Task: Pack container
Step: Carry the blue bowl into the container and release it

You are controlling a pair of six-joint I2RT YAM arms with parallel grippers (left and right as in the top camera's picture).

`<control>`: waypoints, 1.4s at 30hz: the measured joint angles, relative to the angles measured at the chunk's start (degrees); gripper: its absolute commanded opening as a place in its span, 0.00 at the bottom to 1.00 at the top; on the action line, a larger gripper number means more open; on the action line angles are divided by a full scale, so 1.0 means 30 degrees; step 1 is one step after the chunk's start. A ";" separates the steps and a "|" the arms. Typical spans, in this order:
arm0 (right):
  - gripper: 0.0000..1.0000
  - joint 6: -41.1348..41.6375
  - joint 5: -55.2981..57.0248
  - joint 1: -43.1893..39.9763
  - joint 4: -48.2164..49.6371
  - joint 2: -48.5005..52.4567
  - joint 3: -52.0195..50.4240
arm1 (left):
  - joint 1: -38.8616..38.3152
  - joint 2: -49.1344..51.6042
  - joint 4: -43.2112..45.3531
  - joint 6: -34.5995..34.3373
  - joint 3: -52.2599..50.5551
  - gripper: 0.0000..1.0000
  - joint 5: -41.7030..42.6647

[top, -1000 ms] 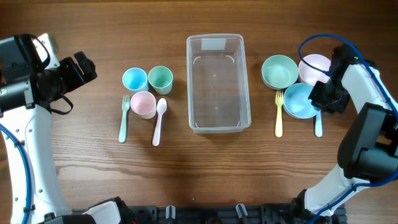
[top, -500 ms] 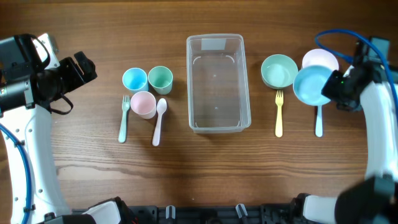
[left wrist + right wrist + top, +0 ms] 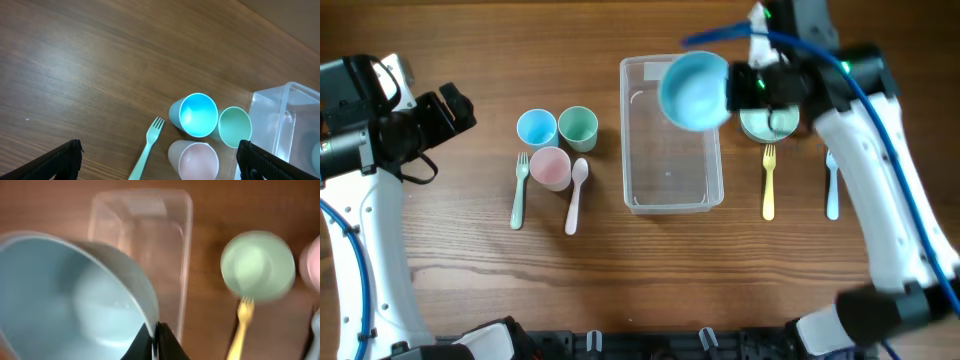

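While R gripper (image 3: pixel 738 88) holds blue bowl (image 3: pixel 693 90) over it, container (image 3: pixel 670 165) sits empty.

Brown wood-grain tabletop (image 3: pixel 620 270). Clear container (image 3: pixel 672 135) sits approx. mid-tabletop. Left of container: blue cup (image 3: pixel 536 127), green cup (image 3: pixel 578 127) & pink cup (image 3: pixel 550 167) clustered, w/ mint fork (image 3: pixel 519 190) & pale spoon (image 3: pixel 576 195) flat beside them. Right of container: green bowl (image 3: pixel 765 128), partly hidden; yellow fork (image 3: pixel 769 182); light-blue spoon (image 3: pixel 832 195) farthest out.

Even, soft light with faint shadows; right wrist view motion-blurred.
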 measured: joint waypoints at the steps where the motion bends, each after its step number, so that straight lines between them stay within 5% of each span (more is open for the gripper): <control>1: 0.07 -0.0087 0.0058 0.0175 -0.0109 0.1137 0.1282 | 0.0000 0.0000 0.0015 0.0000 0.0007 1.00 -0.0007; 10: 0.04 -0.0219 -0.1938 0.0182 0.2616 0.9253 0.2754 | 0.0000 0.0000 0.0000 0.0000 0.0007 1.00 -0.0007; 30: 0.05 0.1763 -0.0758 0.0189 0.5115 1.1220 0.2754 | 0.0000 0.0000 -0.0007 0.0000 0.0007 1.00 -0.0007; 31: 0.07 0.1770 -0.0794 0.0189 0.5115 1.1686 0.2754 | 0.0000 0.0000 -0.0007 0.0000 0.0007 1.00 -0.0007; 32: 0.35 0.1785 -0.0816 0.0189 0.5231 1.1912 0.2754 | 0.0000 0.0000 -0.0007 0.0000 0.0007 1.00 -0.0007; 33: 0.40 0.1814 -0.0823 0.0204 0.5523 1.2029 0.2754 | 0.0000 0.0000 -0.0007 0.0000 0.0007 1.00 -0.0007; 42: 0.57 0.1078 -0.1078 0.0197 0.5399 1.0010 0.2761 | 0.0000 0.0000 0.0007 0.0000 0.0007 1.00 -0.0007</control>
